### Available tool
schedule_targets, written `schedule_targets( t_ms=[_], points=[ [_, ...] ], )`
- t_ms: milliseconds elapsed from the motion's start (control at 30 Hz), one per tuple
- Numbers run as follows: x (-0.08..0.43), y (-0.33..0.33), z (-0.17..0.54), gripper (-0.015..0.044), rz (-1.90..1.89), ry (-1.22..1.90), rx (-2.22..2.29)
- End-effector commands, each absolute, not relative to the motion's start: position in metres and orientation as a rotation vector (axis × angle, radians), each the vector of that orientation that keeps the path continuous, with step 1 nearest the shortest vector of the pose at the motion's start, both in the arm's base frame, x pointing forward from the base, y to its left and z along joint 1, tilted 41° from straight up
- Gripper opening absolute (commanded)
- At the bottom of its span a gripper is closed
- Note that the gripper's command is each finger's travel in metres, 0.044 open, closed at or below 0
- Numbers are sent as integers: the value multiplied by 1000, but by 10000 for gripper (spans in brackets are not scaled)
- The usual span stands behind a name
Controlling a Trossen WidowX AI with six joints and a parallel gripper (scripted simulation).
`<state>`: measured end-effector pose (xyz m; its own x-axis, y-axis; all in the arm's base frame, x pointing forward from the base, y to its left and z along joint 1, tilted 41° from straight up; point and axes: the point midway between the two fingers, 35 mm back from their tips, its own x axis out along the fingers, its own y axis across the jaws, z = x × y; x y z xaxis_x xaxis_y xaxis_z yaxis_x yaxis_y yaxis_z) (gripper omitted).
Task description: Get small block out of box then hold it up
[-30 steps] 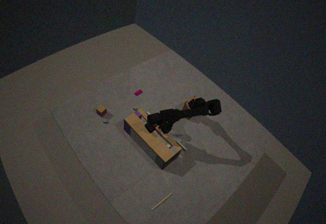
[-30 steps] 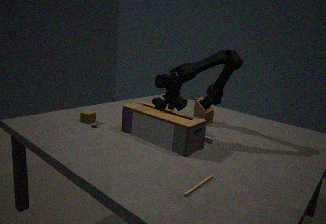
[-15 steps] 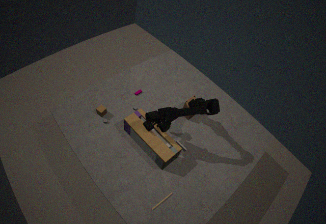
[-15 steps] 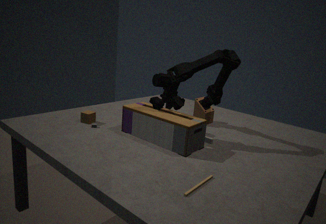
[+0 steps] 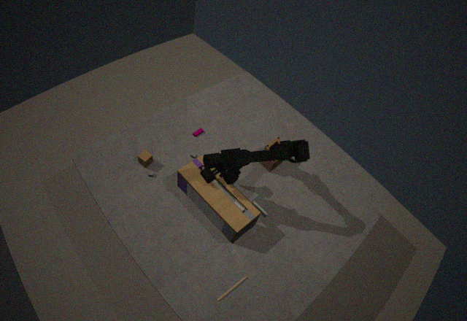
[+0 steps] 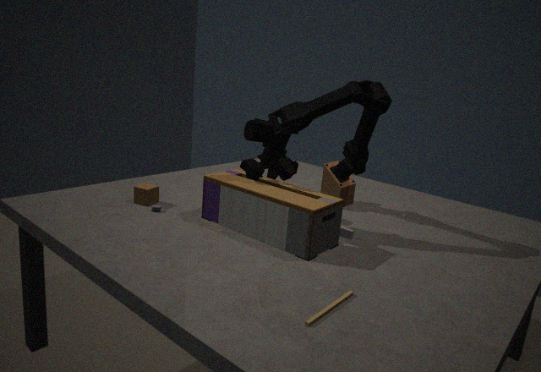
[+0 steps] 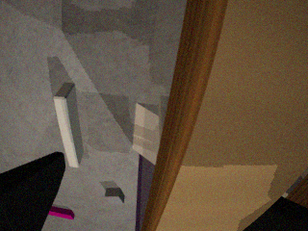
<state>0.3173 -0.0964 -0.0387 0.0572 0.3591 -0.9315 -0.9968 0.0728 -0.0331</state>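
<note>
The long box [image 5: 211, 192] [image 6: 253, 210] [image 7: 241, 96] has a wooden top with a long slot, a purple panel at one end and a grey panel at the other. My gripper [image 5: 220, 178] [image 6: 265, 177] is open and empty, just over the box top near the purple end. One finger is on each side of the box's wooden edge in the wrist view. A pale piece shows through the slot near the grey end; I cannot tell whether it is the block. The small block cannot be made out for certain through the dim front.
A wooden cube [image 5: 145, 158] [image 6: 146, 194] and a small grey piece [image 5: 151, 175] [image 6: 156, 208] lie beyond the purple end. A magenta piece [image 5: 198, 132] [image 7: 62, 212], a dark piece [image 5: 193, 156] and a pale bar [image 7: 67, 130] are behind the box. A wooden stick [image 5: 232, 288] [image 6: 330, 308] lies in front.
</note>
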Motion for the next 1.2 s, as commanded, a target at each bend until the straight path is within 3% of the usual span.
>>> schedule_targets(
  t_ms=[0,367,633,833,967,1167],
  points=[
    [317,-106,-47,400,1281,938,-912],
    [316,-116,-56,400,1281,938,-912],
    [312,-153,-7,400,1282,939,-908],
    [313,-153,-10,400,1272,937,-906],
    [305,-175,-9,295,1099,1054,-724],
    [300,-178,-13,285,772,1226,-261]
  ],
)
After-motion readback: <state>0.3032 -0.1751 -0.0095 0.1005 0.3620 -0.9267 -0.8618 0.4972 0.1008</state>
